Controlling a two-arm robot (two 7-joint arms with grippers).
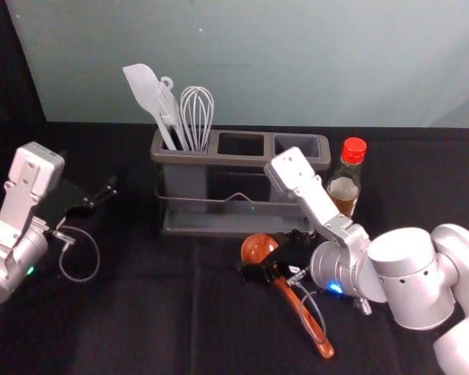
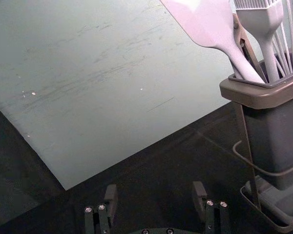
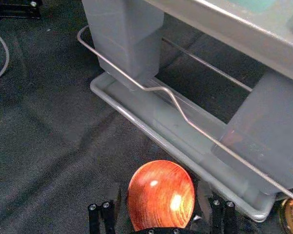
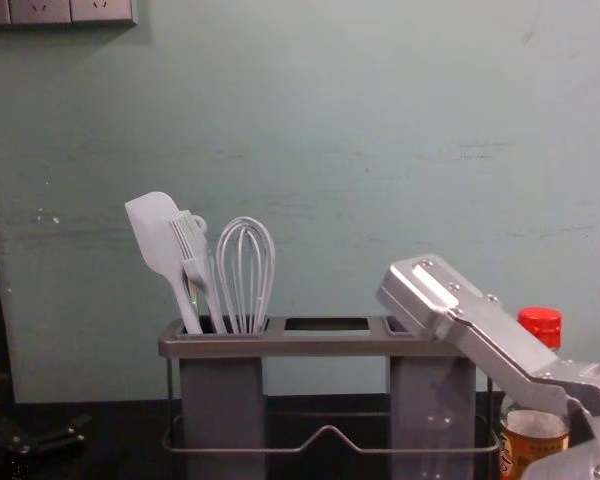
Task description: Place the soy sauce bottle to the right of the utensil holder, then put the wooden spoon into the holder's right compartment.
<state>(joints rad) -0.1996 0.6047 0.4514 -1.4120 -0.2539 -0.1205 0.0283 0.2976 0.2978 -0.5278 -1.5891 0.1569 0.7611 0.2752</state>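
Right end effector (image 1: 269,256) is low in front of the utensil holder (image 1: 213,155), over the wooden spoon (image 1: 319,339). It's released, fingers spread on either side of the spoon's bowl in the right wrist view. Spoon lies on the worktop (image 1: 152,312), bowl toward the holder, handle slanting back toward the robot and to the right. Soy sauce bottle (image 1: 345,187), red cap, stands upright just beside the holder's right end, partly behind the right arm in the chest view. White spatula (image 1: 143,87), basting brush (image 4: 188,245) and whisk (image 1: 197,113) are upright in the holder's left compartment. Left end effector (image 1: 106,194) is parked left of the holder, also released, fingers apart.
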